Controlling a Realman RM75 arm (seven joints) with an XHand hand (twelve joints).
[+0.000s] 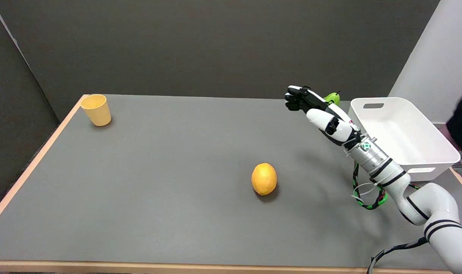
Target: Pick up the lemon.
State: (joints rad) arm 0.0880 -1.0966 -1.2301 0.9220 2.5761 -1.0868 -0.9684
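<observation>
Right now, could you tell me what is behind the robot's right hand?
A green fruit peeks out behind the right hand, near the white bin. The hand covers most of it, so its full shape cannot be seen.

Bare tabletop (158,171) all round lemon (264,179), white bin (424,152) (far right), cup (96,109) well apart
</observation>
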